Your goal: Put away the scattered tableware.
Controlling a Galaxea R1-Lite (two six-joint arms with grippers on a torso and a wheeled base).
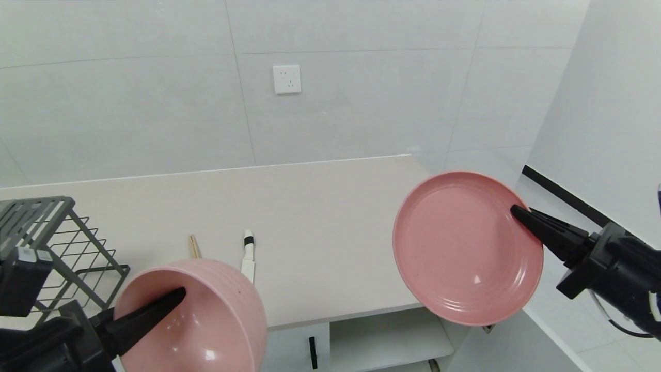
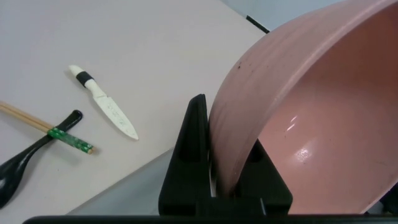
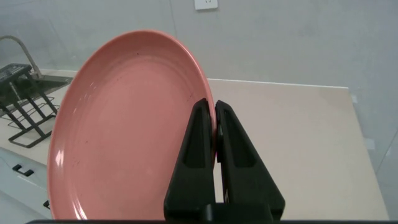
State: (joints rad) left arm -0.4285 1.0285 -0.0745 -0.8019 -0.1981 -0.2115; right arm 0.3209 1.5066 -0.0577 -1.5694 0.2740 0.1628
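Our left jaws pinch the pink bowl [image 1: 206, 315] by its wall, lifted over the worktop [image 1: 320, 206] front edge beside the wire rack [image 1: 57, 243] (probably where it belongs). Our right jaws clamp the pink plate [image 1: 467, 248] by its rim, tilted near the front edge. The knife [image 1: 248, 256], chopsticks [image 1: 194, 246] and spoon [image 2: 25, 165] lie near the front edge.

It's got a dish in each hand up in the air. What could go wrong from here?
1. The right gripper pinches the pink plate only at its rim, tilted, seemingly near the front edge of the counter; a slip could drop it to the floor.
2. The left gripper holds the pink bowl by its rim too; it might slide out.
3. The knife, chopsticks and spoon lie near the bowl; a low sweep could knock them.
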